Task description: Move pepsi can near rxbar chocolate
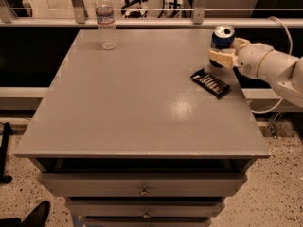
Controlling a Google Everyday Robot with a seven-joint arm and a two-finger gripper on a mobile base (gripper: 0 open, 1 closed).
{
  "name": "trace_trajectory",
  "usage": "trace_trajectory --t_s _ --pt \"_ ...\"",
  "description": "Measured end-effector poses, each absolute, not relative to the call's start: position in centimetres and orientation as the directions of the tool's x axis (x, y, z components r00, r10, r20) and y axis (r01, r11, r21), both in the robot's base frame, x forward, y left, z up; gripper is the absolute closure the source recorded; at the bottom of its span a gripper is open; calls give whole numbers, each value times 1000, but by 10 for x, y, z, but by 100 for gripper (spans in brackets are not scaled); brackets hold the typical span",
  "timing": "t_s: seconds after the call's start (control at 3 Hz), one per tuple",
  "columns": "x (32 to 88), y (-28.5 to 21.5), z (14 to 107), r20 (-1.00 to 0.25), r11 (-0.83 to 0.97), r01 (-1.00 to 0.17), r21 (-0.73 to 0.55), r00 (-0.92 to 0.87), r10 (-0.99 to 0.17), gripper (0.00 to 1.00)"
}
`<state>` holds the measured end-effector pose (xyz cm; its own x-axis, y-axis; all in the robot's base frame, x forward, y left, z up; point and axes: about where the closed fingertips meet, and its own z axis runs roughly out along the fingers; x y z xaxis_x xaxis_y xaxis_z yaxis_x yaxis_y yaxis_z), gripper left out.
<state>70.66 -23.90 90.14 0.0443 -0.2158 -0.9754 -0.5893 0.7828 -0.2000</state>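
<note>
The blue pepsi can (222, 37) with its silver top is held upright just above the table's far right edge. My gripper (225, 52) comes in from the right on a white arm and is shut on the can, its pale fingers (220, 58) wrapped round the lower half. The can's base shows just below the fingers. The rxbar chocolate (210, 83), a flat black bar with pale lines, lies on the table just in front of the can, a short gap below the gripper.
A clear plastic water bottle (106, 20) stands at the far left of the grey table (132, 108). A rail runs behind the table. Drawers sit under the front edge. A cable hangs off the right side.
</note>
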Motion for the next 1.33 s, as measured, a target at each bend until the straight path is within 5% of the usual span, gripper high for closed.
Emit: trace_trajectory --t_s 0.33,0.67,1.33 --pt "707 -245 889 -985 815 -559 -153 22 -170 97" --pt "710 -243 878 -992 830 -547 -105 -5 -129 66" --pt "711 -239 867 -992 839 -542 -52 -67 -105 20"
